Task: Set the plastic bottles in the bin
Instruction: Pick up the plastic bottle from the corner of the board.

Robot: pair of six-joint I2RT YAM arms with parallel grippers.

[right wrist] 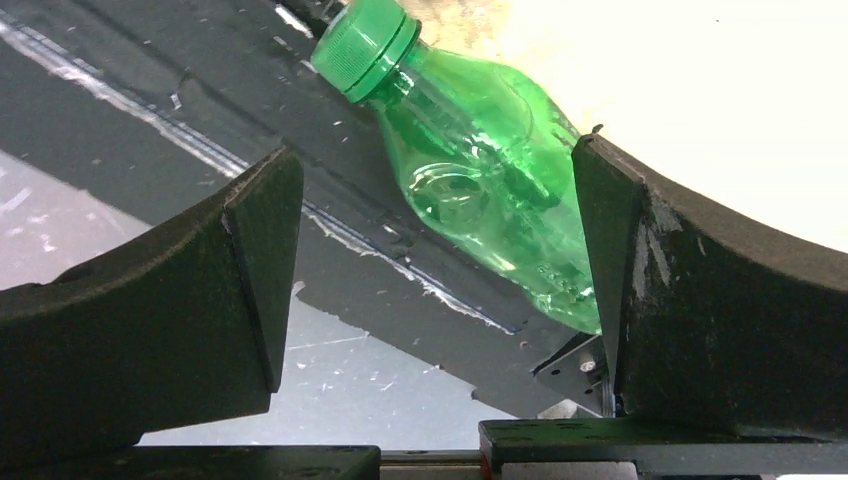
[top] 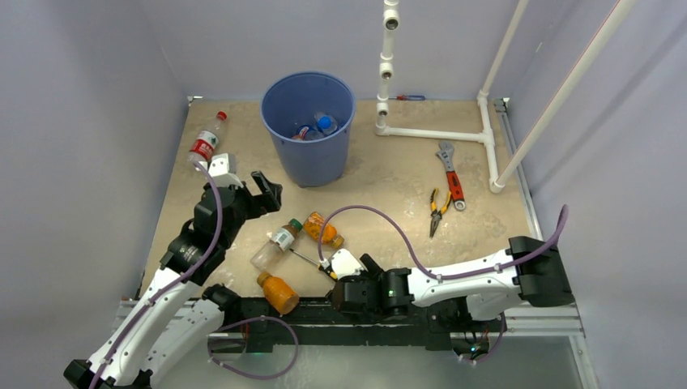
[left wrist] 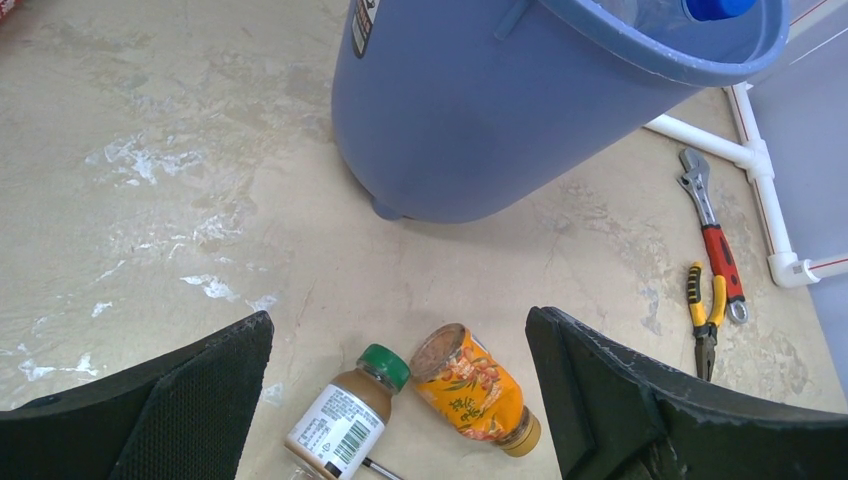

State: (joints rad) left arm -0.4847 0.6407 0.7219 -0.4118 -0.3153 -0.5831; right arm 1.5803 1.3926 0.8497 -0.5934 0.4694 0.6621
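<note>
Viewing my right gripper (right wrist: 440, 165) spread wide, green bottle (right wrist: 480, 190) in gap, unclamped; left gripper (left wrist: 398, 322) spread, empty, near bin (left wrist: 480, 110).

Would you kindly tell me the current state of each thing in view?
Round blue plastic bin: upright, holding bottles.
Clear red-labelled plastic bottle: lying down, capped.
Green-capped white-labelled bottle: lying down, capped.
Orange-labelled bottle: lying down.
Orange-filled, orange-capped bottle: lying down, capped.
Green plastic bottle: lying down, capped, not gripped.
Left hand: open, empty.
Right hand: open, straddling the green plastic bottle.
</note>
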